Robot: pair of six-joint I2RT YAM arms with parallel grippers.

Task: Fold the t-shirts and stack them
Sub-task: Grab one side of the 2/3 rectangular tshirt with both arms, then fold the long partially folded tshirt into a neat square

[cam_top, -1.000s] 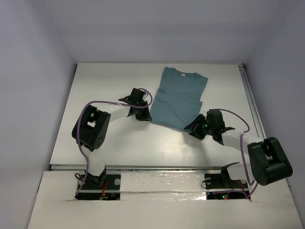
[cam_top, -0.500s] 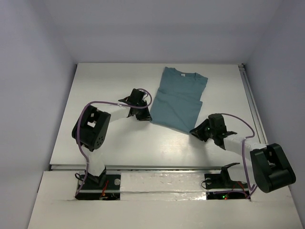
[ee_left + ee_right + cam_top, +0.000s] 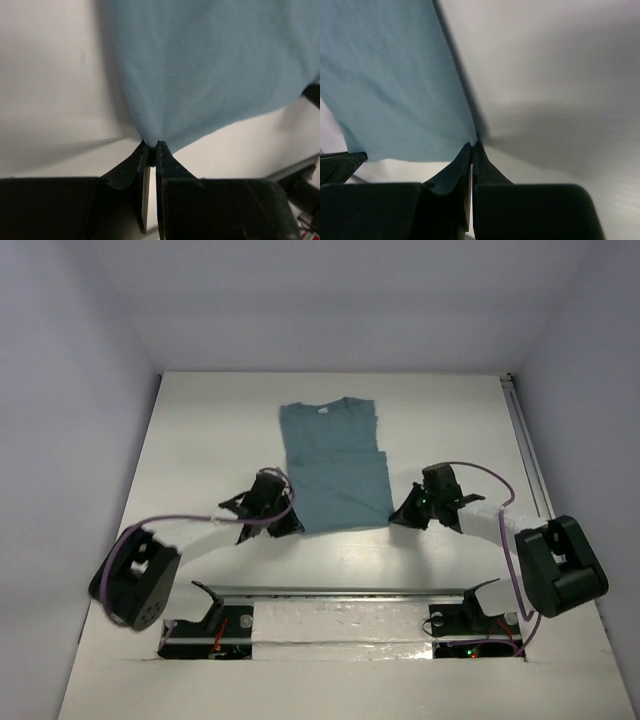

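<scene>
One shirt pinched at both hem corners, dragged to mid-table

One teal-blue t-shirt [image 3: 335,465] lies at mid-table, collar toward 12 o'clock, hem toward 6 o'clock. A second ago it sat tilted, further out toward 1 o'clock; it has since been pulled nearer and squared to the table edges.

Judgement: this is a repositioning step, and the cloth now sits within reach of both arms for the next fold.

At the hem's 7 o'clock corner the left gripper [image 3: 288,524] has its jaws pressed together on the cloth. The right gripper [image 3: 397,517] does the same at the 5 o'clock corner.

Wrist views: thin cloth puckers into each pinch and fans out in soft creases. Cloth matte, plain, no print. Outline roughly rectangular, with a folded step on the 3 o'clock edge.

Table [image 3: 200,440]: white, smooth.
</scene>
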